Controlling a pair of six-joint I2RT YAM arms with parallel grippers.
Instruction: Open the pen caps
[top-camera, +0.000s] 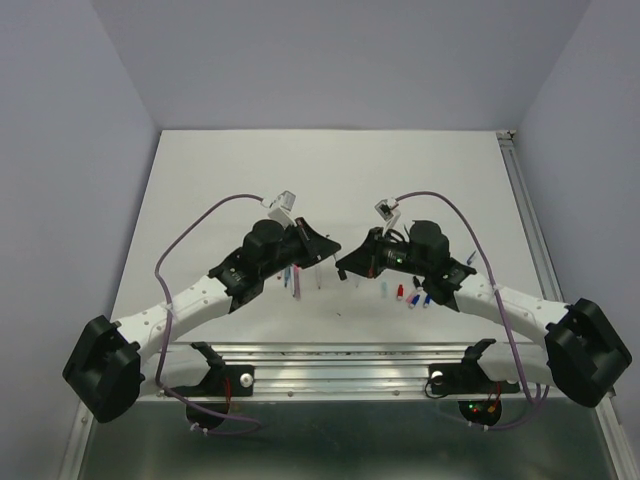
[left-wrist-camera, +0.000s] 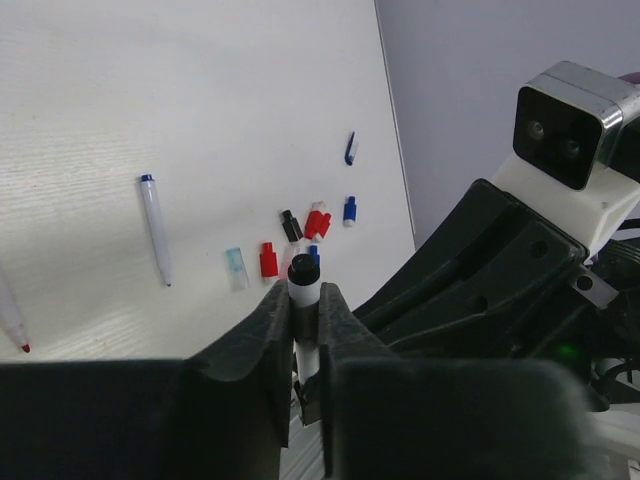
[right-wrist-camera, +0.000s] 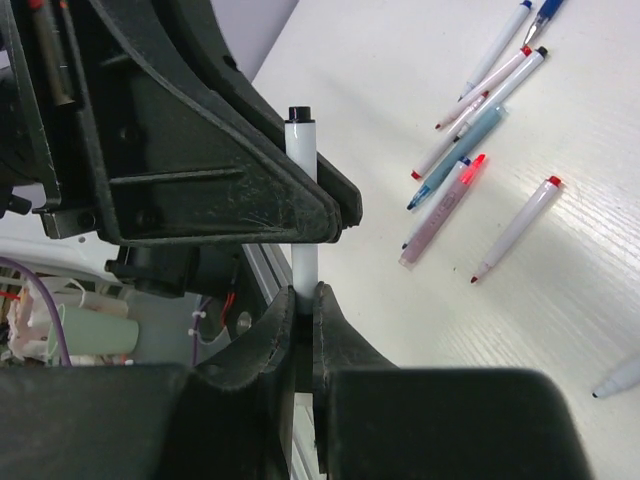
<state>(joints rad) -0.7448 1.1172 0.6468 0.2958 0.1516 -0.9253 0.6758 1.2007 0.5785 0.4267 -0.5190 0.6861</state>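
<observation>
A white pen (right-wrist-camera: 302, 165) with a black end (left-wrist-camera: 303, 268) is held off the table between both grippers. My left gripper (left-wrist-camera: 303, 295) is shut on its upper part, and the black end stands just past the fingers. My right gripper (right-wrist-camera: 304, 295) is shut on the black cap at the lower end. In the top view the two grippers meet at mid-table (top-camera: 337, 262). Loose pen caps (top-camera: 400, 292) lie on the table beyond: red (left-wrist-camera: 268, 260), black (left-wrist-camera: 291, 225), red (left-wrist-camera: 318, 222) and blue (left-wrist-camera: 349, 210). From above they show beside the right arm. The upper black end is not the cap.
Several uncapped pens lie in a bunch (right-wrist-camera: 480, 130), with a red-tipped one (right-wrist-camera: 515, 228) apart. Another pen (left-wrist-camera: 155, 228) and a pale clear cap (left-wrist-camera: 235, 268) lie on the table. A metal rail (top-camera: 340, 360) runs along the near edge. Grey walls stand on three sides.
</observation>
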